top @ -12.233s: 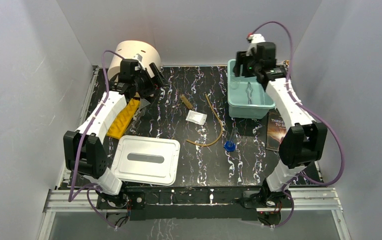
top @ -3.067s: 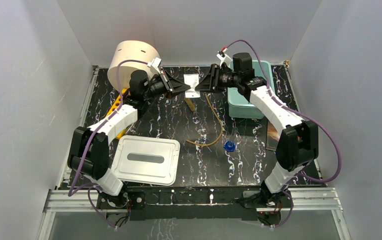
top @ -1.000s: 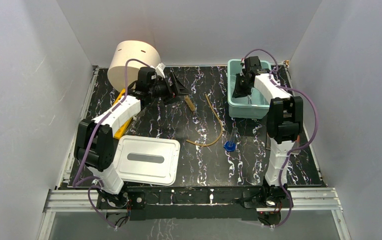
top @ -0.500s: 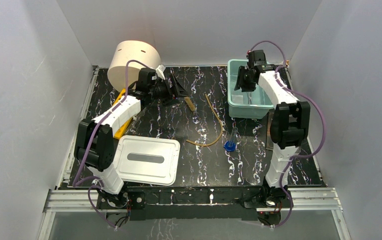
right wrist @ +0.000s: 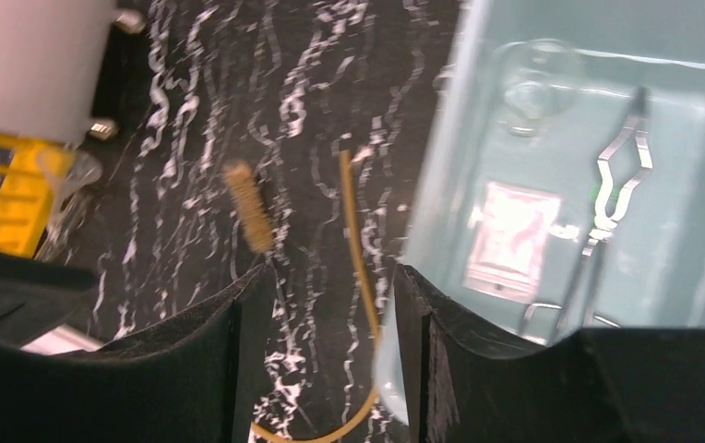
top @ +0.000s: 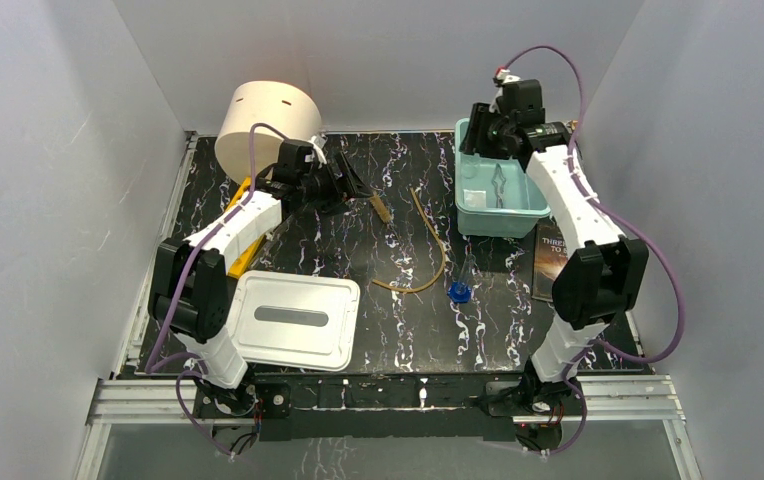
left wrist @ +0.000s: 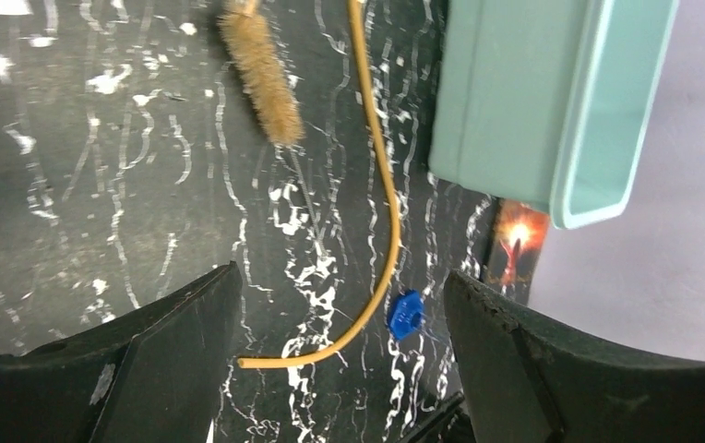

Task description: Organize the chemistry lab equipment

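Spreading its fingers above teal bin (right wrist: 446,166), right gripper (right wrist: 330,277) is leaving 1 white packet (right wrist: 512,242) inside; left gripper (left wrist: 340,277) fingers apart, empty.

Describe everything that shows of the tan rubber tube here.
The tan rubber tube is a thin, flexible, yellowish-tan cord lying loose and flat on the black marbled table. From its far end it runs nearly straight toward the arms, then hooks left in a J. It lies between the brush and the teal bin. The blue cap sits by the bend, apart. Nothing grips it.
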Available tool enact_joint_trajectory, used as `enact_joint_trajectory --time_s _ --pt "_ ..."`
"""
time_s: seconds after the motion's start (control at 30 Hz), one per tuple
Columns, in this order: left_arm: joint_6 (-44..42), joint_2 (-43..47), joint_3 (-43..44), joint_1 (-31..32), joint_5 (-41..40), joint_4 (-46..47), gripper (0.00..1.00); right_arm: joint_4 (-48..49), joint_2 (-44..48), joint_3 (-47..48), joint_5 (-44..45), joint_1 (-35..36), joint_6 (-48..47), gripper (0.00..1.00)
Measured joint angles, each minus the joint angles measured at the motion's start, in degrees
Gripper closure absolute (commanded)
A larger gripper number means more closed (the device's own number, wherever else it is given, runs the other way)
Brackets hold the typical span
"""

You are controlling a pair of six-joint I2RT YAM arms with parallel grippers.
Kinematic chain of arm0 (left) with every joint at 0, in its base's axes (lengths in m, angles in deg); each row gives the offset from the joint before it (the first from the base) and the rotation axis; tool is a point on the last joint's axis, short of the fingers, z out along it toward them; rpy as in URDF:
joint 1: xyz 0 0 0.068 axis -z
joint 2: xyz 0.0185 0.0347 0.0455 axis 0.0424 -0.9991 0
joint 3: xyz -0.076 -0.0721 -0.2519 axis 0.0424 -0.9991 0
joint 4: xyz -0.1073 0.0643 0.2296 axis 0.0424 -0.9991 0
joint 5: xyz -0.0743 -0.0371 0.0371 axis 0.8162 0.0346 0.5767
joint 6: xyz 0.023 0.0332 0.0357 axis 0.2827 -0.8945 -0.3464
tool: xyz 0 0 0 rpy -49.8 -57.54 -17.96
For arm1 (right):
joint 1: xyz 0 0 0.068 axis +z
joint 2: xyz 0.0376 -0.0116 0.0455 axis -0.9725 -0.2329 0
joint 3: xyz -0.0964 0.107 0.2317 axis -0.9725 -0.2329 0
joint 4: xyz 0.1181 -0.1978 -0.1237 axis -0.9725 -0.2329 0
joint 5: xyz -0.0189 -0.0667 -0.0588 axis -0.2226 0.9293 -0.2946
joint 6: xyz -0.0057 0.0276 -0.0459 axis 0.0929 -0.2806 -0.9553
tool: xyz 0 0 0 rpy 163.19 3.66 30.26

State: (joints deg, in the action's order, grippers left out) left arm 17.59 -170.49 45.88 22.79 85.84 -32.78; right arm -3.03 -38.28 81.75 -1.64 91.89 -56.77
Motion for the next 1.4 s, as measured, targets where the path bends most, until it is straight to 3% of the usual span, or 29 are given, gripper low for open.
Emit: enact_joint_trajectory --time_s 0.27,0.43,1.13,1.4 --pt "1.33 3.5 -0.59 0.0 -11.1 -6.01 0.2 0.74 -1.6 -1.46 1.81 14.58 -1.14 0.4" --pt "2.43 8.22 -2.73 -0.02 -16.37 -7.43 0.2 0.31 -6.19 -1.86 4.28 19.65 -2.01 0.42" --pt "3.32 8.48 -4.0 -0.02 -18.75 -8.87 0.2 -3.61 -24.44 -1.18 7.87 22.29 -3.23 0.49" --pt "2.93 7.85 -3.98 -0.02 -18.78 -8.92 0.19 -3.76 -26.99 0.94 9.66 22.91 -3.26 0.55"
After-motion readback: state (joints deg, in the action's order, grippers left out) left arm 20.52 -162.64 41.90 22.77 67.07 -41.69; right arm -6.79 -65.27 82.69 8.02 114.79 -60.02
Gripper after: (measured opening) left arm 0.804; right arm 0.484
